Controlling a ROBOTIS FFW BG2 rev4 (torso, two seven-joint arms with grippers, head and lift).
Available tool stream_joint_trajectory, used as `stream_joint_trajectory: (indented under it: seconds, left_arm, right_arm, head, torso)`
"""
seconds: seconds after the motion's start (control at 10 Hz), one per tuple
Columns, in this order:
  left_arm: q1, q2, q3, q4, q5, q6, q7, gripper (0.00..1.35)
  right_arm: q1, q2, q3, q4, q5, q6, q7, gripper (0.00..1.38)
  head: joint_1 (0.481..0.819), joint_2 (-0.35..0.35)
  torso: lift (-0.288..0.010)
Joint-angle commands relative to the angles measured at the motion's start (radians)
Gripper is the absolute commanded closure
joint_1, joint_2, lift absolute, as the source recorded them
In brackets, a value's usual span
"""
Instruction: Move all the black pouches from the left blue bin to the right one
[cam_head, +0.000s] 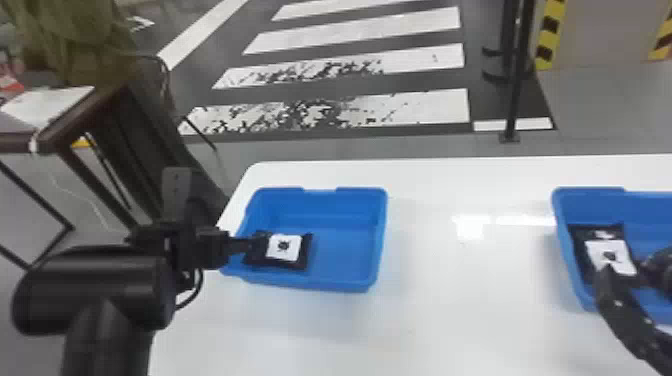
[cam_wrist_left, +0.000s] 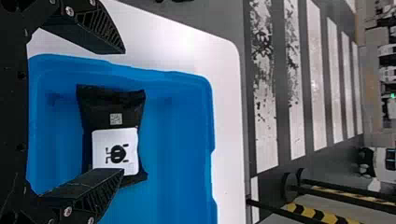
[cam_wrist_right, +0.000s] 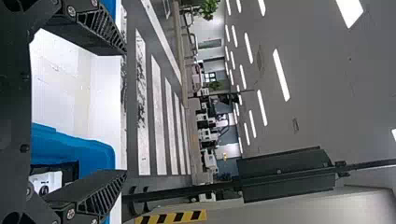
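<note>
In the head view my left gripper (cam_head: 250, 244) is at the left side of the left blue bin (cam_head: 345, 255), by the left end of a black pouch (cam_head: 284, 250) with a white label. The left wrist view has the gripper (cam_wrist_left: 123, 111) open, with the pouch (cam_wrist_left: 114, 109) lying flat in the bin (cam_wrist_left: 177, 135) and one finger overlapping its label. My right gripper (cam_head: 627, 272) is over the right blue bin (cam_head: 570, 250), where another black pouch (cam_head: 597, 235) lies partly behind it. The right wrist view gives this gripper (cam_wrist_right: 125, 112) open, nothing between its fingers.
Both bins stand on a white table (cam_head: 450, 310), with a wide stretch of tabletop between them. The table's far edge runs behind the bins. A dark side table (cam_head: 55, 142) stands off to the left, and a black post (cam_head: 515, 75) rises from the floor beyond.
</note>
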Motion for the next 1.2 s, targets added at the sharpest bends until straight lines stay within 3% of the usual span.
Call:
stream_joint_trajectory:
  seconds: [0.0, 0.4, 0.8, 0.9, 1.1]
  left_arm:
    - [-0.035, 0.0, -0.047, 0.051, -0.003, 0.067, 0.0, 0.14]
    - [-0.13, 0.006, -0.123, 0.206, -0.04, 0.054, 0.002, 0.15]
    - [-0.241, -0.017, -0.139, 0.412, -0.076, 0.013, 0.008, 0.2]
    - [-0.248, -0.02, -0.141, 0.429, -0.066, 0.01, 0.009, 0.29]
    - [-0.243, -0.024, -0.137, 0.444, -0.064, 0.02, 0.009, 0.77]
  right_arm:
    - [0.0, -0.001, 0.0, 0.004, -0.012, 0.005, 0.004, 0.13]
    - [-0.007, -0.001, 0.0, 0.019, -0.048, 0.022, 0.016, 0.13]
    - [-0.01, -0.001, 0.002, 0.026, -0.068, 0.034, 0.022, 0.13]
    - [-0.01, -0.001, 0.002, 0.029, -0.074, 0.037, 0.022, 0.13]
    - [-0.01, -0.001, 0.002, 0.031, -0.084, 0.042, 0.025, 0.13]
  head:
    - [0.695, 0.304]
    - [0.695, 0.272]
    - [0.695, 0.277]
    - [0.695, 0.275]
    - [0.695, 0.266]
  torso:
    - [-0.14]
    - [-0.14]
    - [-0.14]
    - [-0.14]
    - [-0.14]
